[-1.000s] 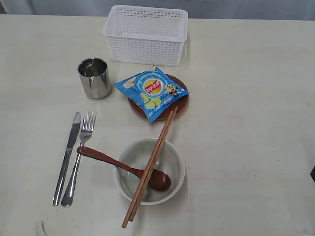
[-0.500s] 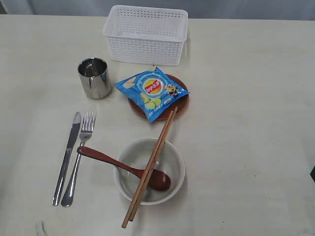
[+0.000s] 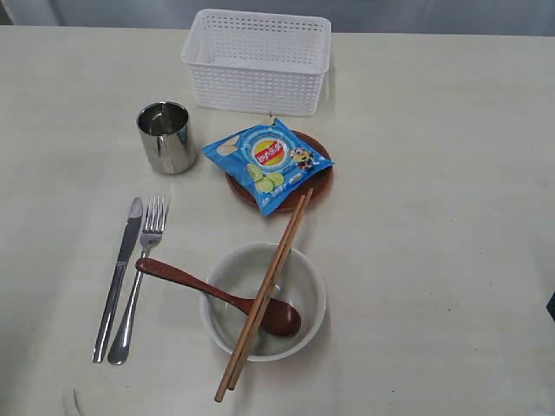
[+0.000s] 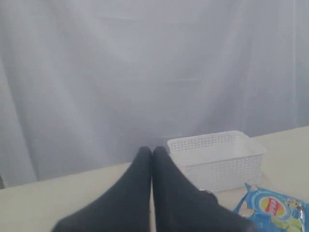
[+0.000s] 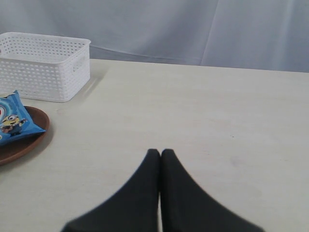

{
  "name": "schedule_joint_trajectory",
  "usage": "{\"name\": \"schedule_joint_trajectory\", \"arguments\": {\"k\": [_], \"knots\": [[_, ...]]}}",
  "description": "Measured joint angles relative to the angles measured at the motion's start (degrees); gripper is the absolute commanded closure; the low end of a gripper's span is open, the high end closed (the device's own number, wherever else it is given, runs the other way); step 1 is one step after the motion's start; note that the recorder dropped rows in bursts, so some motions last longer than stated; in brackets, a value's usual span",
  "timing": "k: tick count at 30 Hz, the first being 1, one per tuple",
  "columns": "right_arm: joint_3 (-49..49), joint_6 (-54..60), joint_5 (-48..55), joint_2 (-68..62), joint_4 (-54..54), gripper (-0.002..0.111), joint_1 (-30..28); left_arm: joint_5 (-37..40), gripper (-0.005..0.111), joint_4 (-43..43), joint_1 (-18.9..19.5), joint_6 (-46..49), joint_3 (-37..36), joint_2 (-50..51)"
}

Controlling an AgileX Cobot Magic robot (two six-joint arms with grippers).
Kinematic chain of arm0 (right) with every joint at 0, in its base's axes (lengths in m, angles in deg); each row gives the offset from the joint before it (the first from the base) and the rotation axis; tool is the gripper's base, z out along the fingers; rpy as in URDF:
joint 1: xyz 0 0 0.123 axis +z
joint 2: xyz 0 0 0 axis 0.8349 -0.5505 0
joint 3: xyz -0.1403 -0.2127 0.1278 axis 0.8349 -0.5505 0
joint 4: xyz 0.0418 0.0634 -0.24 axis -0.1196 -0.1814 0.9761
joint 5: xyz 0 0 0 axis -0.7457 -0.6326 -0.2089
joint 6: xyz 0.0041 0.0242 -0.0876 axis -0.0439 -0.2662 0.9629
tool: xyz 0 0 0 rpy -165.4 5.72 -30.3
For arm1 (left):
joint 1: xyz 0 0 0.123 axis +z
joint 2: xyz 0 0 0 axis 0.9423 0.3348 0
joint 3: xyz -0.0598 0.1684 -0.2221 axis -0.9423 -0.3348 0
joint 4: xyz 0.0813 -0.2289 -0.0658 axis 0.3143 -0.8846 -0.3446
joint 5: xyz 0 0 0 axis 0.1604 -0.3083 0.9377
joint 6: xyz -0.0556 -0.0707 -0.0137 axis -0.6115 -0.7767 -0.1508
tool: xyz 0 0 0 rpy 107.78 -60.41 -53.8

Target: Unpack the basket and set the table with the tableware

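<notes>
The white basket stands at the back of the table with nothing showing inside it. In front of it lies the brown plate under a blue chip bag. The steel cup stands to the left. Knife and fork lie side by side. The pale bowl holds the wooden spoon, with the chopsticks across it. My left gripper is shut and empty, the basket beyond it. My right gripper is shut and empty over bare table. Neither gripper shows in the exterior view.
A pale curtain hangs behind the table's far edge. Bare tabletop spreads to the right of the plate and bowl. A dark object peeks in at the right border.
A small pale shape at the exterior view's bottom-left corner has slipped out of view. The tableware has not moved.
</notes>
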Motion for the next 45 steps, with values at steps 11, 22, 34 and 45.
{"name": "schedule_joint_trajectory", "arguments": {"k": [11,22,34,45], "knots": [[0.0,0.0,0.0,0.0,0.0,0.109,0.0,-12.2,0.107,-0.3,0.0,1.1,-8.8,0.0],[0.0,0.0,0.0,0.0,0.0,0.109,0.0,-12.8,0.107,-2.8,5.5,1.1,-13.9,0.0],[0.0,0.0,0.0,0.0,0.0,0.109,0.0,-1.3,0.107,0.2,8.3,1.1,-13.9,-0.1],[0.0,0.0,0.0,0.0,0.0,0.109,0.0,2.0,0.107,0.7,8.3,2.1,-13.9,-0.1]]}}
